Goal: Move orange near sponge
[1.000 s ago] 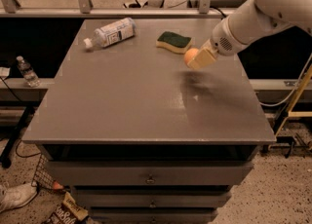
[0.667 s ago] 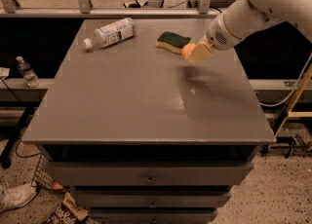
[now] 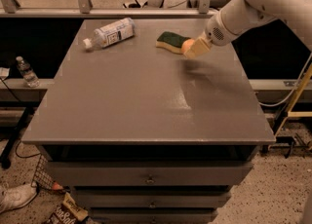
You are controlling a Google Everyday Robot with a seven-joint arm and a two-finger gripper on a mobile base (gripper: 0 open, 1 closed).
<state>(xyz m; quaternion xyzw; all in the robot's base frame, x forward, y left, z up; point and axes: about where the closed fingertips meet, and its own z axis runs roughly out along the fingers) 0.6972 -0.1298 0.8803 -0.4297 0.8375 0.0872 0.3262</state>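
I read the gripper (image 3: 194, 49) over the far right of the counter (image 3: 146, 106), fingers clamped on the orange (image 3: 187, 46). The orange is just beside the right end of the sponge (image 3: 171, 41). A water bottle (image 3: 109, 33) lies far left.

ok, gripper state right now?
Gripper: closed, holding the orange, right beside the sponge.

Robot lab or workshop, grey drawer bench (image 3: 141, 101), loose cables (image 3: 10, 93), speckled floor (image 3: 275, 196), jaws gripping orange (image 3: 187, 46) at bench's far right.
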